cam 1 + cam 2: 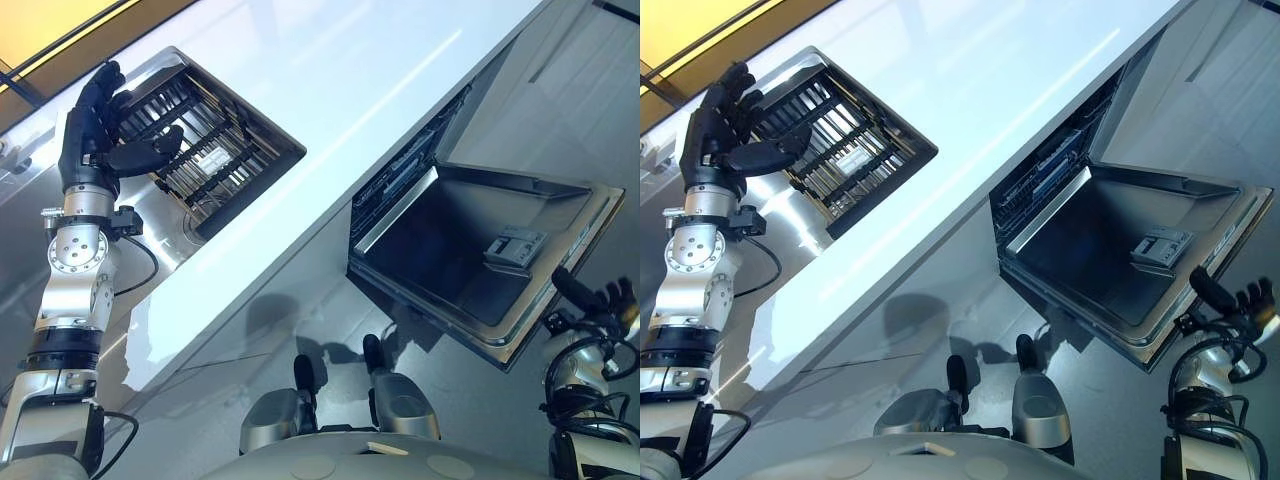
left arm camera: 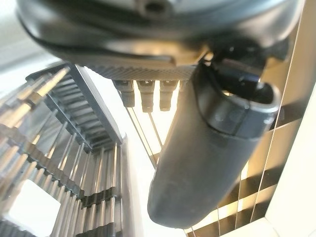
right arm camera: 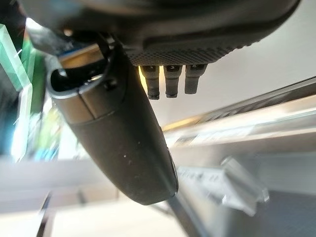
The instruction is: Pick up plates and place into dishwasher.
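My left hand is raised at the near left corner of a dark wire dish rack set in a steel sink. Its fingers are straight and spread, its thumb sticks out over the rack bars, and it holds nothing. I see no plate on the rack. The dishwasher stands open under the counter, its steel door folded down. My right hand hangs open and empty just past the door's front edge, its thumb extended.
A long white counter runs between the sink and the dishwasher. A grey detergent compartment sits on the door's inner face. The dropped door juts out into the floor space ahead of my right side.
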Tool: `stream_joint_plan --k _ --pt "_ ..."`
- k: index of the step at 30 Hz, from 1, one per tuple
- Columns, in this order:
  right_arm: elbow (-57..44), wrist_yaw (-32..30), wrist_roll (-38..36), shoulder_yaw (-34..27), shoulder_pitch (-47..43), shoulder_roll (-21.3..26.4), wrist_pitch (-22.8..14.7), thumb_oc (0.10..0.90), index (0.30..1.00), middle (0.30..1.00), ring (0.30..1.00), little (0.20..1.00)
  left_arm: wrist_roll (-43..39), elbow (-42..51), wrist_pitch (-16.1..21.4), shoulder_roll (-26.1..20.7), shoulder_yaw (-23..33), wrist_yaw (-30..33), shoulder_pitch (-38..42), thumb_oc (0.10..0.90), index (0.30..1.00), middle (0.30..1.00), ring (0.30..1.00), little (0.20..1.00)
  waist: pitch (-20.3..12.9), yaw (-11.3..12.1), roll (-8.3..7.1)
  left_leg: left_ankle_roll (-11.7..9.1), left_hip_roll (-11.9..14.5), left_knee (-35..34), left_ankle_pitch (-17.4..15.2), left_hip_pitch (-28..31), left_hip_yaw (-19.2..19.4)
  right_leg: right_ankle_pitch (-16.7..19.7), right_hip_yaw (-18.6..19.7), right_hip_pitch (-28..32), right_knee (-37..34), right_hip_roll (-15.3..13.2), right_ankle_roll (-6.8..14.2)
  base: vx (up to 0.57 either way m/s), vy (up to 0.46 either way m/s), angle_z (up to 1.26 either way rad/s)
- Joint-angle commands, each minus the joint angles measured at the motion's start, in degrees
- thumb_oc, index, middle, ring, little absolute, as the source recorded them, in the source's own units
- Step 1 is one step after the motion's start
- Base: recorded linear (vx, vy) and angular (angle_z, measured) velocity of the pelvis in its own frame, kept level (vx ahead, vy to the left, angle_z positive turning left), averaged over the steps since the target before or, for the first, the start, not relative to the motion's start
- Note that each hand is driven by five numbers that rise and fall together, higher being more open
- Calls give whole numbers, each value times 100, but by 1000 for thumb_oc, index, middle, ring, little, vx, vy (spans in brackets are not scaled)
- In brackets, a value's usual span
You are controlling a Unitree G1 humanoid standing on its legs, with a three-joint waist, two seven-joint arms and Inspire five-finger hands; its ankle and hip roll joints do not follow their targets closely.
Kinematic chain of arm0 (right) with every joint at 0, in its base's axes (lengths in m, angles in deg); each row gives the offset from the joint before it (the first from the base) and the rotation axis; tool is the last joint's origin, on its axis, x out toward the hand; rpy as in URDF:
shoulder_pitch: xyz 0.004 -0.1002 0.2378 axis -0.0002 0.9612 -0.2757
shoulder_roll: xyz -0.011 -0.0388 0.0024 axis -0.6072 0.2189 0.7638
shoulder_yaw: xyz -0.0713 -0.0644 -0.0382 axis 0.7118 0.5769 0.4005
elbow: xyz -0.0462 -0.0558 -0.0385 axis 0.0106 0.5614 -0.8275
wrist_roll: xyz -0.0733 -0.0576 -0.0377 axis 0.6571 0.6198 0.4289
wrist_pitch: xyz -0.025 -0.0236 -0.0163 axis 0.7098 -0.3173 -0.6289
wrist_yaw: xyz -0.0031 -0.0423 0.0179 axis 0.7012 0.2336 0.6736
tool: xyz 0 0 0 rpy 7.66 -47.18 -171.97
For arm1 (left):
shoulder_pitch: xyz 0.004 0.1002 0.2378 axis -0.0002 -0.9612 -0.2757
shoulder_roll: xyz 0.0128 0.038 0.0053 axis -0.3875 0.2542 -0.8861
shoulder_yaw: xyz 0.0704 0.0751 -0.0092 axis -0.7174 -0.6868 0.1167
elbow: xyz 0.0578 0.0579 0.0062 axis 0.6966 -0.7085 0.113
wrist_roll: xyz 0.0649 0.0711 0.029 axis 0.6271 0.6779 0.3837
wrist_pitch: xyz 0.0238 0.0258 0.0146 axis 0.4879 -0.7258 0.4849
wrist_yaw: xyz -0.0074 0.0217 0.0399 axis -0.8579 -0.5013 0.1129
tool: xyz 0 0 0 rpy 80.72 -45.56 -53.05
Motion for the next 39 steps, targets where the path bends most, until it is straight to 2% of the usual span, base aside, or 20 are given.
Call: stream_joint_plan --k 1,5,8,11,12,15,17,18,19,21,23,24,26,27,29,35,39 --pt "143 -602 -581 -410 -140 406 -919 800 900 900 900 900 -243 -154 853 -173 299 382 319 800 900 900 900 900 -263 39 77 223 -395 1770 -878 -1110 -57 -971 -486 -589 1646 -220 -68 -170 -44 5" --pt "457 -545 -935 -358 -574 473 -896 800 900 900 900 900 -433 -195 937 -56 183 612 676 800 900 900 900 900 68 71 267 262 -435 2527 -1064 -1791 -78 -1250 -622 -1311 2530 -300 -237 -171 -12 11" --pt "485 92 -1141 -127 -766 494 -560 800 900 900 900 900 -384 -124 1046 15 154 874 810 800 900 900 900 900 227 76 335 302 -472 3123 -1173 -2299 -109 -1506 -666 -1863 3233 -339 -376 -128 17 6" --pt "588 1100 -1580 42 -784 488 -368 800 900 900 900 900 -328 -63 1071 41 233 953 828 800 900 900 900 900 294 86 338 334 -534 3554 -1266 -2638 -129 -1684 -681 -2245 3721 -358 -485 -68 12 2" --pt "605 1750 -1889 121 -775 477 -186 800 900 900 900 900 -287 -39 1043 29 286 947 835 800 900 900 900 900 335 87 323 328 -553 3781 -1308 -2800 -132 -1767 -687 -2405 3926 -368 -523 -53 1 1" --pt "823 3004 -2459 274 -721 510 312 800 900 900 900 900 -252 -55 977 -23 380 884 860 800 900 900 900 900 377 84 298 301 -546 4065 -1250 -3067 -143 -1822 -673 -2689 4208 -346 -584 -12 -1 1" --pt "1088 3542 -2566 343 -751 607 557 800 900 900 900 900 -266 -82 916 -59 398 860 945 800 900 900 900 900 413 86 301 278 -563 4234 -1280 -3171 -152 -1917 -646 -2803 4380 -324 -600 0 0 0" --pt "1131 3738 -2633 379 -788 645 645 800 900 900 900 900 -270 -103 918 -77 395 851 979 800 900 900 900 900 432 88 309 280 -568 4226 -1191 -3222 -147 -1843 -644 -2862 4363 -322 -610 -23 20 -3" --pt "1164 3869 -2689 401 -815 675 700 800 900 900 900 900 -285 -118 924 -95 382 853 1001 800 900 900 900 900 447 87 314 272 -572 4277 -1239 -3237 -154 -1898 -634 -2886 4424 -315 -607 -35 20 -4" --pt "1121 4466 -2959 463 -949 719 973 800 900 900 900 900 -311 -109 899 -142 359 869 1066 800 900 900 900 900 486 88 318 269 -582 4286 -1154 -3311 -159 -1823 -615 -2971 4440 -298 -616 -34 33 -5" --pt "764 5665 -3342 628 -1038 608 1573 800 900 900 900 900 -311 -134 980 -147 350 798 1014 800 900 900 900 900 531 100 322 235 -603 4305 -1122 -3301 -186 -1823 -587 -2975 4470 -279 -598 -7 55 -5" --pt "470 6002 -3508 725 -1053 517 1887 800 900 900 900 900 -292 -124 1006 -138 340 805 984 800 900 900 900 900 545 92 318 228 -609 4288 -1102 -3287 -183 -1798 -578 -2974 4452 -274 -586 -14 53 -4" --pt "-315 6602 -3741 1042 -1056 298 2222 800 900 900 900 900 -269 -130 1109 -118 326 840 908 800 900 900 900 900 564 82 289 216 -604 4257 -1037 -3265 -162 -1730 -572 -2967 4386 -258 -555 -27 59 -9" --pt "-649 6851 -3765 1216 -1042 195 2277 800 900 900 900 900 -248 -162 1176 -105 315 853 873 800 900 900 900 900 565 80 265 210 -598 4237 -1010 -3255 -148 -1687 -578 -2951 4331 -261 -534 -26 55 -16" --pt "-1265 7170 -3677 1550 -1087 91 2476 800 900 900 900 900 -197 -130 1203 -122 295 910 827 800 900 900 900 900 560 89 206 196 -580 4191 -959 -3231 -130 -1593 -571 -2921 4218 -247 -487 -16 40 -19" --pt "-2945 7390 -3306 2226 -1636 184 2827 800 900 900 900 900 -262 -137 1247 -347 244 839 834 800 900 900 900 900 531 178 -5 191 -500 4076 -923 -3100 -107 -1364 -542 -2740 3882 -206 -384 -10 28 -23" --pt "-4121 7326 -3204 2545 -1927 -63 2808 800 900 900 900 900 -287 -264 1288 -387 179 736 818 800 900 900 900 900 434 225 -129 220 -508 3949 -936 -2937 -108 -1177 -502 -2524 3596 -230 -306 32 52 -26"
